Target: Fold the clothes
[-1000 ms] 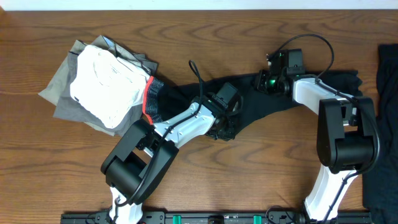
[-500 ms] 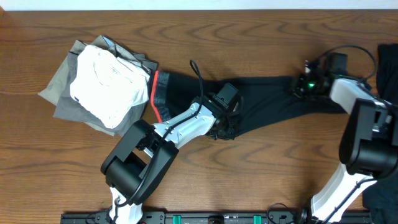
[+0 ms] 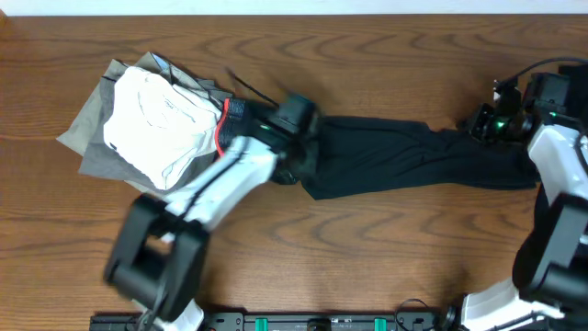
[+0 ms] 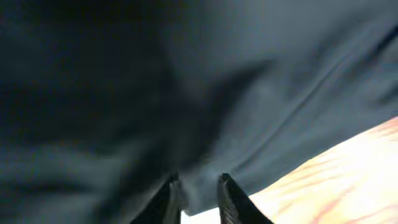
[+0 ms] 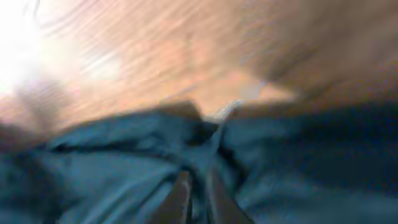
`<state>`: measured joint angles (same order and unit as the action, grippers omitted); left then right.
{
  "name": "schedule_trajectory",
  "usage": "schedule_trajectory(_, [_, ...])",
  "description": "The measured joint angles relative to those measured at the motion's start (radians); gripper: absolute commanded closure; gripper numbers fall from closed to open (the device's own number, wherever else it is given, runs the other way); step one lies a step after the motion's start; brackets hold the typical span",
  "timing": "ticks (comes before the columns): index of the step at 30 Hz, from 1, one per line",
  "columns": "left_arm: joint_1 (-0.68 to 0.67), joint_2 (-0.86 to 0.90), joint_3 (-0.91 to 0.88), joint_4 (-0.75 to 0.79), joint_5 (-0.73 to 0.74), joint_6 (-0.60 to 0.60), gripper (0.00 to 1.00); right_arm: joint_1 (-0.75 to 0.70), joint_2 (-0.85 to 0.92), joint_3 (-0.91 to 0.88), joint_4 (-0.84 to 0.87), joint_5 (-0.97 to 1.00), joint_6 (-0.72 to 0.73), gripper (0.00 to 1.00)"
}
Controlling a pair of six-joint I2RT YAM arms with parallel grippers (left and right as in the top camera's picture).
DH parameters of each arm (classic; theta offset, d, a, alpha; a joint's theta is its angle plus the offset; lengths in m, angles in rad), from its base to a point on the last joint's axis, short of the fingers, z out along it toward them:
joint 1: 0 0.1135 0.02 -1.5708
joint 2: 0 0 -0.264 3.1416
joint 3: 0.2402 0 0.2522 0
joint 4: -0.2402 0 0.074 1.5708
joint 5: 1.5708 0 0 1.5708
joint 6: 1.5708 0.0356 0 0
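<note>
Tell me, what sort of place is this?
Probably a robotics test bench, not a home laundry: a left arm and right arm stand at a wooden table, black leggings stretched between them, beside a pile of white and grey clothes.

Glossy white shells and black joint housings on left arm (image 3: 234, 170) and right arm (image 3: 560, 152). Thin black cables looped behind both wrists. Green light (image 3: 497, 124) glowing just behind right gripper (image 5: 196, 196). Slim dark fingers (image 4: 169, 202) on left gripper (image 4: 199, 196).
</note>
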<state>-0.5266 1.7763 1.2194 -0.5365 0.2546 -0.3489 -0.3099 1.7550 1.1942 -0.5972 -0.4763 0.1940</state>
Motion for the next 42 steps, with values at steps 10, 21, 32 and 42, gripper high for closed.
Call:
schedule_trajectory(10, [0.117, -0.021, 0.024, 0.003, -0.060, 0.085, 0.78, 0.136, -0.003, -0.007, -0.243, 0.151, 0.066, 0.92])
schedule_trajectory(21, [0.119, 0.135, 0.024, -0.007, -0.151, 0.129, 0.81, 0.123, 0.180, -0.002, -0.229, 0.315, 0.110, 0.94])
schedule_trajectory(32, [0.118, 0.143, 0.024, -0.069, -0.157, 0.141, 0.89, -0.074, 0.203, 0.038, -0.187, 0.411, 0.135, 0.97])
schedule_trajectory(42, [0.125, 0.132, 0.023, -0.124, -0.157, 0.140, 0.89, -0.121, 0.243, 0.118, -0.258, 0.391, 0.127, 0.93])
